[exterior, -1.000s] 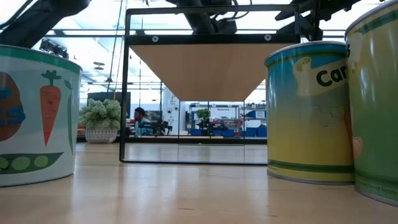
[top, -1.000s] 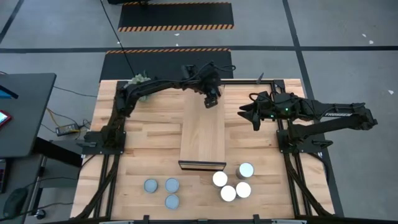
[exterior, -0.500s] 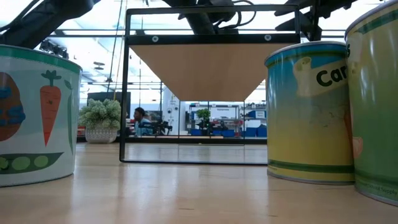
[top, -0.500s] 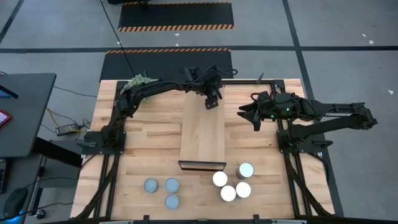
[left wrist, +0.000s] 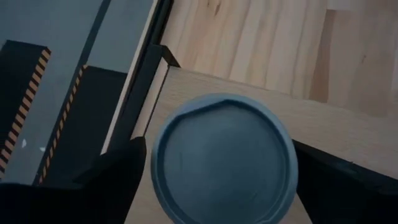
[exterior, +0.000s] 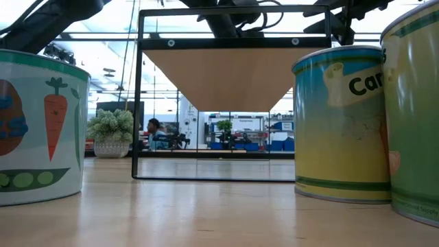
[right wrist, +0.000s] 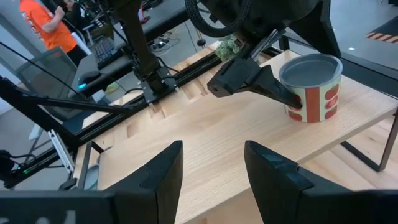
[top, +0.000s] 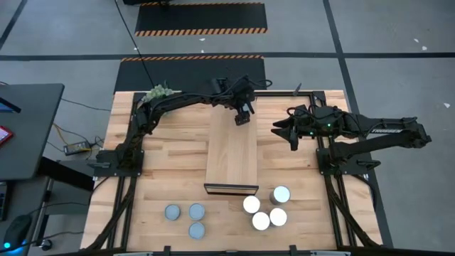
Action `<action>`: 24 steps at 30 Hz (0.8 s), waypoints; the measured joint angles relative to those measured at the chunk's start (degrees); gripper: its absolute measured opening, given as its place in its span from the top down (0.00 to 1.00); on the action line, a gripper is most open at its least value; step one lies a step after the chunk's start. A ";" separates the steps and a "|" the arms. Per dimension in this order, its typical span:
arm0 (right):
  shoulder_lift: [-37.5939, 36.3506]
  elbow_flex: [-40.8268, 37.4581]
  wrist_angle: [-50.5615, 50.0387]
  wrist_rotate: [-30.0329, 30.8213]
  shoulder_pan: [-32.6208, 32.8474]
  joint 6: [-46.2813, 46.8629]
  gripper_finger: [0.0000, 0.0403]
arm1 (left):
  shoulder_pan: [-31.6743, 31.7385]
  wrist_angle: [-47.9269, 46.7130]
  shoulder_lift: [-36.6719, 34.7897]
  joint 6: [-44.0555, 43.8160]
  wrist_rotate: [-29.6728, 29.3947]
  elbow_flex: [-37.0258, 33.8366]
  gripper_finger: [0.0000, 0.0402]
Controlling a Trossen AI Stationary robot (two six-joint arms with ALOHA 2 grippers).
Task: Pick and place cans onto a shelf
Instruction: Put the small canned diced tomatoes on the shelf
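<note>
The shelf (top: pixel 232 151) is running down the middle of the table (top: pixel 163 163), and at its far end the left gripper (top: pixel 242 116) is standing over a grey-topped can (left wrist: pixel 224 158) that is resting on the plank near its corner; its fingers are spread wide on either side of the can, apparently clear of it, so a release seems to be finishing. Next it likely needs to lift straight off before fetching another. The right gripper (top: pixel 288 131) is waiting beside the shelf, its fingers partly open and holding nothing. Seven cans (top: pixel 266 208) are sitting past the near end. From overhead the placed can is being hidden under the gripper.
</note>
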 joint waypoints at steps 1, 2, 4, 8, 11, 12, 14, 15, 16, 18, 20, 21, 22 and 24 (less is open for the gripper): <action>0.00 0.00 0.00 0.00 0.00 -0.02 0.56 | 0.00 0.00 0.00 0.61 -0.01 0.37 0.05; 0.00 0.00 0.00 0.00 0.00 -0.04 0.56 | -0.02 -0.01 -0.01 1.05 -0.01 0.96 0.05; 0.00 0.00 0.00 -0.02 0.00 -0.05 0.56 | -0.04 -0.63 -0.11 2.13 -0.01 2.74 0.05; 0.00 0.00 -0.01 -0.02 0.00 -0.04 0.56 | -0.04 -2.12 -0.37 3.37 -0.01 6.18 0.05; 0.00 0.00 -0.02 -0.02 0.00 -0.04 0.56 | -0.04 -6.95 -0.40 3.72 -0.03 9.04 0.05; 0.00 0.00 -0.02 -0.04 0.00 -0.04 0.56 | -0.04 -9.00 -0.42 3.72 -0.03 9.65 0.05; 0.00 0.00 -0.04 -0.04 0.00 -0.04 0.56 | -0.04 -13.30 -0.42 3.70 -0.29 9.73 0.05; 0.00 0.00 -0.02 -0.03 0.00 -0.04 0.56 | -0.07 -14.71 -0.45 3.44 -0.73 9.45 0.06; 0.00 0.00 -0.04 -0.04 0.01 -0.12 0.56 | -0.03 -16.66 -0.46 3.27 -1.08 9.37 0.06; 0.00 0.00 -0.04 -0.04 0.00 -0.33 0.56 | 0.14 -18.78 -0.42 2.19 -1.49 9.38 0.06; 0.00 0.00 -0.05 -0.04 0.00 -0.52 0.56 | 0.16 -18.35 -0.08 1.07 -1.67 9.43 0.06; 0.00 0.00 -0.07 -0.02 0.00 -0.61 0.56 | 0.20 -18.19 0.11 0.69 -1.87 9.37 0.06; 0.00 0.00 -0.04 -0.02 0.02 -0.69 0.56 | 0.20 -17.53 0.21 0.64 -2.31 9.35 0.06; 0.00 0.00 -0.03 -0.03 0.02 -0.80 0.56 | 0.18 -14.87 0.82 0.67 -3.01 9.44 0.06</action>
